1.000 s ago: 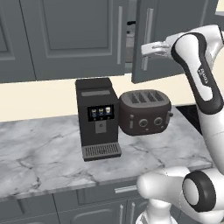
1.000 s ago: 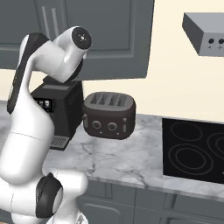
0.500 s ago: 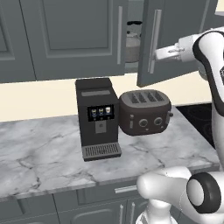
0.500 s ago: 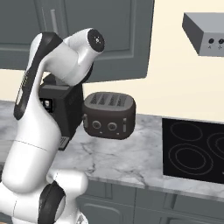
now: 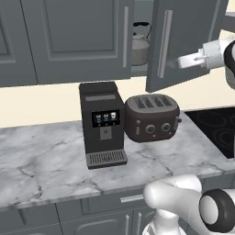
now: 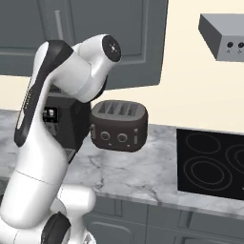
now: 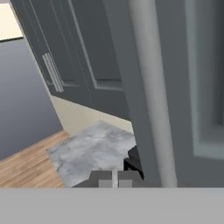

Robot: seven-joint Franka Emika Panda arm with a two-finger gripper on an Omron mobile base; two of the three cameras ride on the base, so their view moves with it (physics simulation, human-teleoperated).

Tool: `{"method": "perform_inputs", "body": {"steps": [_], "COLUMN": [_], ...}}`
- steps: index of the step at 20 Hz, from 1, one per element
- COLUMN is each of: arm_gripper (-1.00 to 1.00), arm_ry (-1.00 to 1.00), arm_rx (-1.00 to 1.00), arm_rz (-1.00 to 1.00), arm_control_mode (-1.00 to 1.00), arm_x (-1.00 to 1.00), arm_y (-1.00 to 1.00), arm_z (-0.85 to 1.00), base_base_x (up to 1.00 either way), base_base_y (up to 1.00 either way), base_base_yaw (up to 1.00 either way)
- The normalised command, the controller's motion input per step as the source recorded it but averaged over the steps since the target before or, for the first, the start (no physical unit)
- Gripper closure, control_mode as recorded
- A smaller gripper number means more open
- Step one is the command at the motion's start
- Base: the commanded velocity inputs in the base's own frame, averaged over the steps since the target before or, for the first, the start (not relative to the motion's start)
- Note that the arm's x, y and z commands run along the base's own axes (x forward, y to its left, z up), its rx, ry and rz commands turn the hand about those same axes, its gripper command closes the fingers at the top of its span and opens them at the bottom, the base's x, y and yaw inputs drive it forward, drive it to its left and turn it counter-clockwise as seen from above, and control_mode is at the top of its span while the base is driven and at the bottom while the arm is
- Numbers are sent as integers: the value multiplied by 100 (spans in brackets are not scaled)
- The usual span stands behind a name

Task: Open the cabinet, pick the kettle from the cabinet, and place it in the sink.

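While the gripper [image 7: 113,179] sits pressed together beside the handle [image 5: 164,44] of the half-open cabinet door [image 5: 183,43] (pinching nothing, I judge), that door could block reaching the kettle [image 5: 140,45] on its shelf.

I can read no words, brands or numbers anywhere. The coffee machine [image 5: 103,124] has a small lit panel of three icons on its front, too blurred for me to make out. The toaster [image 5: 152,117] carries round knobs with no legible markings, and the range hood [image 6: 223,42] has two small dark buttons without lettering.
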Motion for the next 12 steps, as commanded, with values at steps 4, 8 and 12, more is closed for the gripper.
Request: {"method": "perform_inputs", "body": {"steps": [4,8,12], "arm_gripper": [100,100,100], "arm_ry": [0,0,0], "arm_rx": [0,0,0], "arm_rz": [0,-6,-18], "arm_control_mode": [-100,-100,-100], "arm_x": [-55,-49,-40], "arm_y": [-17,-3,15], "arm_z": [0,0,0], "base_base_x": [0,0,0], "base_base_y": [0,0,0], "base_base_yaw": [0,0,0]}}
